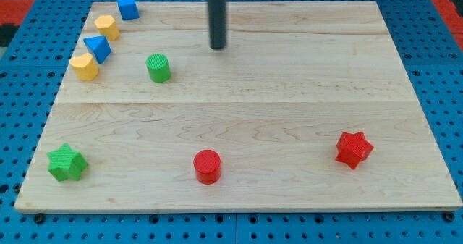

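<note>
My tip [218, 47] rests on the wooden board near the view's top, a little left of centre, touching no block. The nearest block is a green cylinder [158, 67], down and to the left of the tip. Further left, along the board's upper left edge, stand a blue cube [128, 6], a yellow hexagonal block [107, 27], a blue triangular block [97, 48] and a yellow block [85, 66], the last three close together.
A green star block [66, 162] sits at the view's bottom left. A red cylinder [207, 166] stands at bottom centre and a red star block [354, 149] at bottom right. Blue pegboard [434, 70] surrounds the wooden board [289, 92].
</note>
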`<state>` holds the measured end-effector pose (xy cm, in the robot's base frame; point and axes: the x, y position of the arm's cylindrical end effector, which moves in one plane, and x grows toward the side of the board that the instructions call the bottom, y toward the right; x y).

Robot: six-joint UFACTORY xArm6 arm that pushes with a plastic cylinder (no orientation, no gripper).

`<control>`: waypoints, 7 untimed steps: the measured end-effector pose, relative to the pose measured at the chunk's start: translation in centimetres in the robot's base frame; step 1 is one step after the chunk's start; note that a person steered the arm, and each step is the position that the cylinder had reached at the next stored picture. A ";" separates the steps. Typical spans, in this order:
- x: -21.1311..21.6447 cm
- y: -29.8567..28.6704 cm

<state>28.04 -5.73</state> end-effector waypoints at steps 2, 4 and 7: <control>-8.8 -8.8; -8.7 -14.0; -5.3 -15.1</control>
<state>22.74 -20.82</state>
